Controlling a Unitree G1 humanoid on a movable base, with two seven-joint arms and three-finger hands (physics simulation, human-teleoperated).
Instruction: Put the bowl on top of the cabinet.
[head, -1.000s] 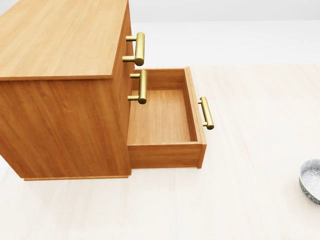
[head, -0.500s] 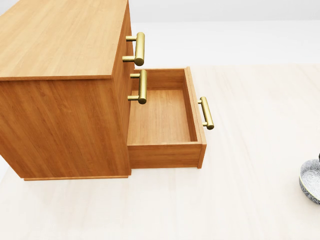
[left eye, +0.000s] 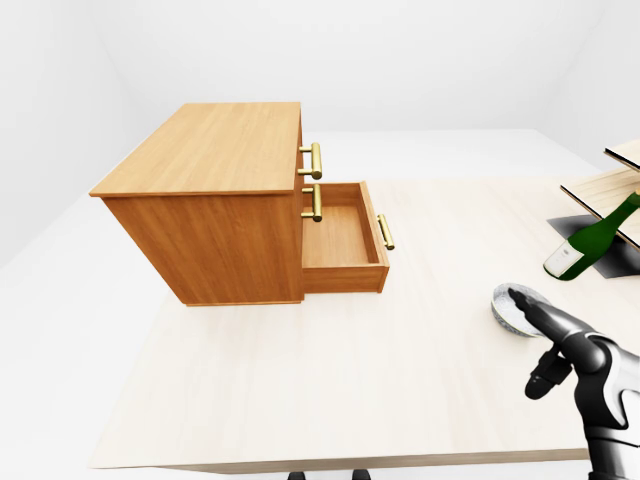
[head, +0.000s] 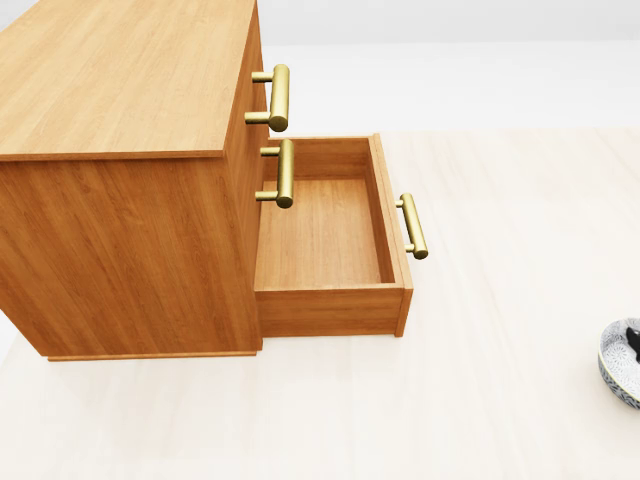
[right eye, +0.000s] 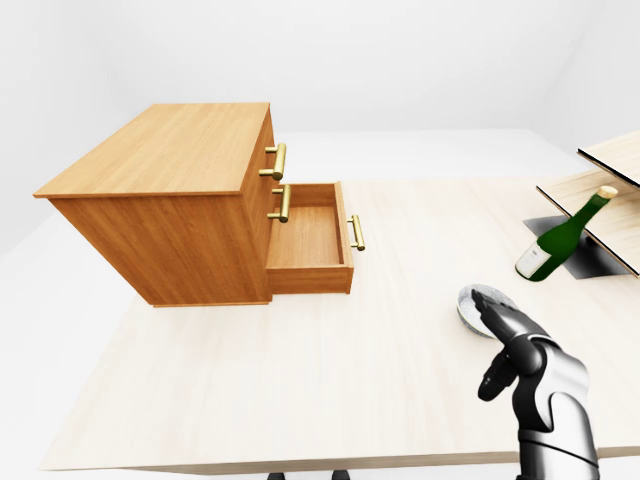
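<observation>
There was one cabinet (left eye: 220, 190) in the upper left of the left-eye view, with one open drawer (head: 325, 235) and three brass handles (head: 279, 97). One table (left eye: 350, 380) carried it. At the right of the right-eye view were one bowl (right eye: 472, 303), one green bottle (right eye: 556, 240), two slanted wooden boards (right eye: 612, 152) and one right hand (right eye: 515, 345).

No writing, number or sign can be read in any view. The bottle (right eye: 556, 240) has a pale label (right eye: 539, 263) near its base, too small to show any lettering. The bowl (head: 612, 368) has only a blue-grey pattern.
</observation>
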